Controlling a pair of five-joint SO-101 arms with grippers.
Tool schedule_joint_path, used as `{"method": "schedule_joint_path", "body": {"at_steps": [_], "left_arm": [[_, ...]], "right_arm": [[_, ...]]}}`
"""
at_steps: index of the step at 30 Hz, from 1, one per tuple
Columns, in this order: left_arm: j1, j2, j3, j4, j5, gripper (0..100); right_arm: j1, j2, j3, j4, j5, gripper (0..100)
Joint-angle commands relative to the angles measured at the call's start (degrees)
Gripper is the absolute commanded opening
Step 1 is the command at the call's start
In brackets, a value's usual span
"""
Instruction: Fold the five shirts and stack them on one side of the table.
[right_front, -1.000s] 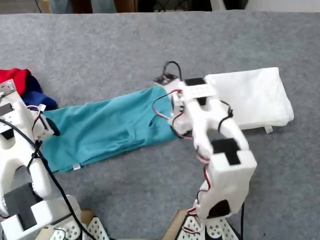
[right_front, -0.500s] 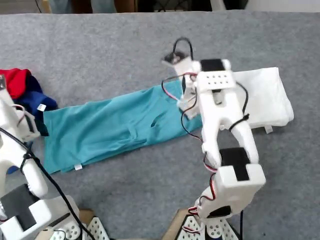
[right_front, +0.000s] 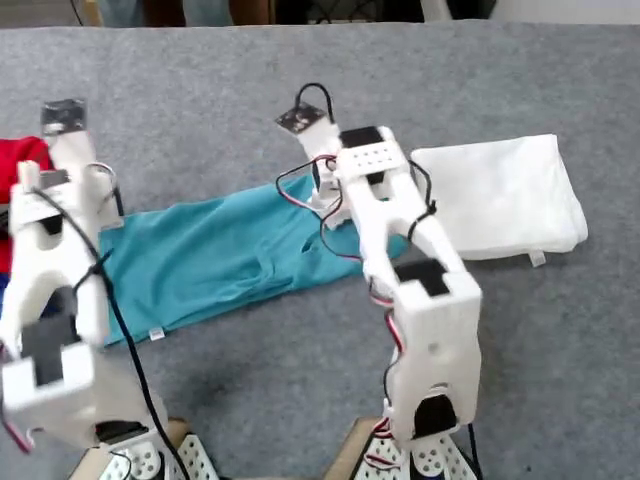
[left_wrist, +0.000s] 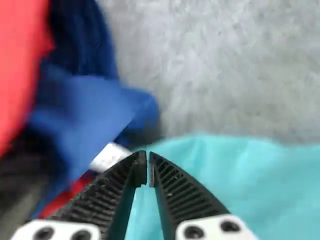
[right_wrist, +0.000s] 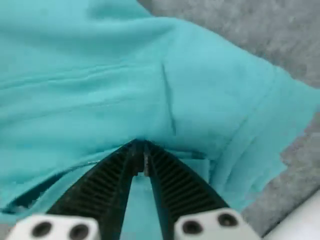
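A teal shirt (right_front: 220, 260) lies spread in a long strip across the middle of the grey table. My left gripper (right_front: 110, 215) is at its upper left corner. In the left wrist view it (left_wrist: 145, 162) is shut, tips at the teal shirt's (left_wrist: 240, 175) edge, beside a blue shirt (left_wrist: 85, 100) and a red shirt (left_wrist: 20, 60). My right gripper (right_front: 322, 200) is over the shirt's right end. Its jaws (right_wrist: 142, 150) are shut with the tips down on the teal cloth (right_wrist: 100, 75). A folded white shirt (right_front: 500, 195) lies at the right.
The red shirt (right_front: 20, 165) is bunched at the table's left edge behind the left arm. Bare grey table (right_front: 200, 90) stretches along the back and in front of the teal shirt. Both arm bases stand at the near edge.
The left arm has swung from the near left up to the teal shirt's upper left corner. The right gripper went right, then came back left over the shirt's right end.
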Motion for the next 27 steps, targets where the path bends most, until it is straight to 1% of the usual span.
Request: {"method": "schedule_joint_path", "body": {"at_steps": [1, 3, 5, 8, 13, 15, 17, 19, 22, 24, 26, 27], "left_arm": [[-0.66, 7.47, 0.31, -13.63, 0.53, 3], [-2.33, 10.55, -0.48, -16.44, 0.88, 3], [-3.74, 9.85, -1.36, -16.70, 1.14, 3], [-5.76, 9.23, -1.80, -17.05, 5.27, 3], [-8.13, 8.88, -1.98, -17.05, 10.90, 3], [-8.40, 8.62, -1.98, -16.70, 13.10, 3], [-7.87, 8.09, -2.07, -16.44, 13.80, 3], [-7.52, 5.10, -2.33, -13.89, 13.80, 3], [-6.90, -2.02, -4.09, -5.98, 13.80, 3], [-5.14, -7.30, -4.79, -1.05, 13.80, 3], [-2.51, -11.43, -4.35, 1.49, 13.36, 3], [-1.10, -12.48, -3.30, 1.58, 12.04, 3]], "right_arm": [[4.48, 4.26, -8.22, 3.52, -0.18, 1.5], [5.71, 6.81, -12.53, 8.70, 2.20, 1.5], [7.12, 8.92, -16.75, 11.96, 3.69, 1.5], [9.14, 11.30, -22.73, 14.24, 4.04, 1.5], [8.53, 13.49, -31.69, 19.87, 4.13, 1.5], [8.09, 14.11, -34.59, 21.80, 4.13, 1.5], [7.21, 14.46, -37.23, 24.18, 4.13, 1.5], [6.07, 14.46, -40.04, 27.16, 5.01, 1.5], [4.40, 14.37, -44.70, 29.71, 5.27, 1.5], [3.78, 14.37, -46.99, 29.71, 5.19, 1.5], [2.99, 14.64, -47.96, 29.71, 5.19, 1.5], [2.73, 14.73, -47.96, 29.63, 5.19, 1.5]]}}
